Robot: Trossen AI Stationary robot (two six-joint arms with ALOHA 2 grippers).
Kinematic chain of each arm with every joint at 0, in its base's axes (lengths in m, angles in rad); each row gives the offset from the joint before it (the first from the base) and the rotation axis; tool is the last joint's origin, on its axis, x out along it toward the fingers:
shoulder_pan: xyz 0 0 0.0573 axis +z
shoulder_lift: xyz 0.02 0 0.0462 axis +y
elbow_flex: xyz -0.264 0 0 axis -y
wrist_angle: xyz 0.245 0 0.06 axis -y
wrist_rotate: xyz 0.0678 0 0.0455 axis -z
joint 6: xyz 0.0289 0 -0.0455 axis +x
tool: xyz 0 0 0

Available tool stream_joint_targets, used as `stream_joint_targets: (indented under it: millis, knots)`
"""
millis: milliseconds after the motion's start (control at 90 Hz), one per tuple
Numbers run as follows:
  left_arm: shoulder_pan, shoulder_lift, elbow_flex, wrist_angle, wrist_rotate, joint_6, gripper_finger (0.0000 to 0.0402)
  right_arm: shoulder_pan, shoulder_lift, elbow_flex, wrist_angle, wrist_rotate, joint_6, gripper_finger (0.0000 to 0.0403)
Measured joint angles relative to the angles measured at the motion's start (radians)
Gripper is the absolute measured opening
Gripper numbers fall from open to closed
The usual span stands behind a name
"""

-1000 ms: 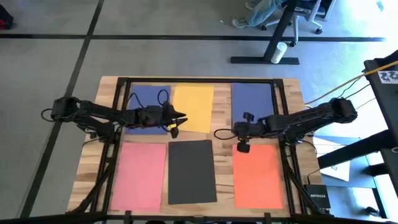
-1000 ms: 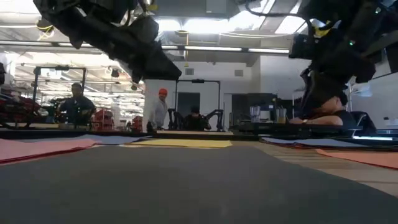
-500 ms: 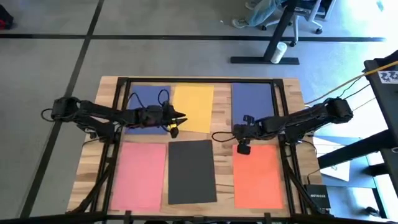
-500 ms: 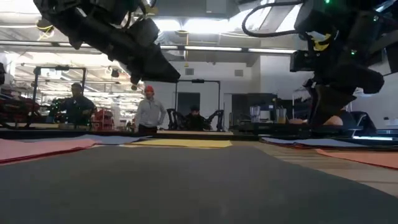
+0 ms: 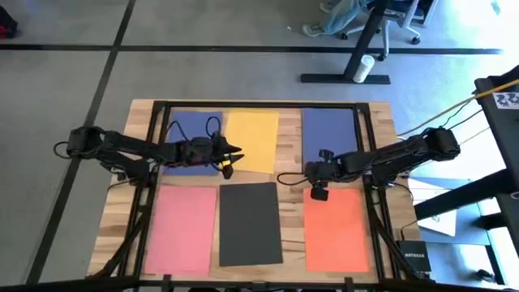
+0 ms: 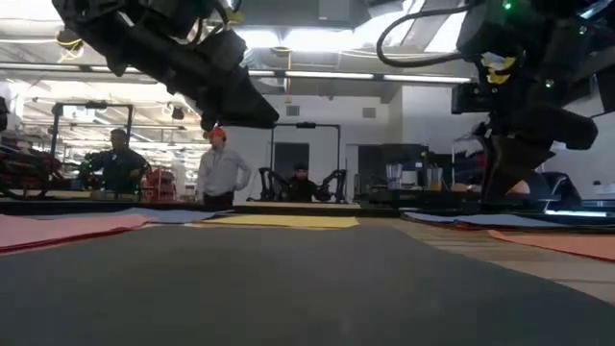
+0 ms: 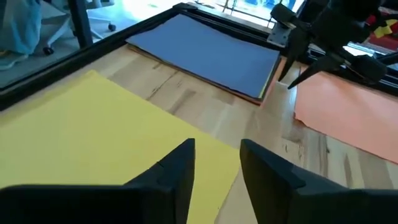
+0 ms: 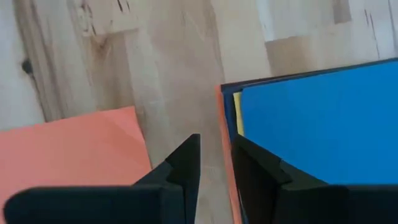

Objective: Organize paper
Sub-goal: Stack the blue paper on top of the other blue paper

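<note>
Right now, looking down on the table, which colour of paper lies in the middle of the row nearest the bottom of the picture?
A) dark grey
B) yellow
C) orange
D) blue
A. In the high view the dark grey sheet lies between the pink sheet and the orange sheet; the yellow sheet is in the other row.

My left arm stretches inward, its pincer [image 5: 230, 156] held level with fingers narrowly parted. My right arm reaches in opposite, its pincer [image 5: 318, 193] pointing steeply down, fingers nearly together.
</note>
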Motion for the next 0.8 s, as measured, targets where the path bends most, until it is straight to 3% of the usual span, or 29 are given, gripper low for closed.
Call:
stream_joint_targets:
  millis: [256,489,800]
  knots:
    - [0.000,0.000,0.000,0.001,-0.006,0.006,0.0125,-0.032,0.014,0.000,0.074,0.033,-0.053,0.0081]
    - [0.000,0.000,0.000,0.000,-0.006,0.024,0.0125,-0.102,0.121,0.000,0.112,-0.001,-0.101,0.0084]
    - [0.000,0.000,0.000,-0.002,-0.006,0.025,0.0125,-0.113,0.201,0.000,0.162,0.033,-0.108,0.0144]
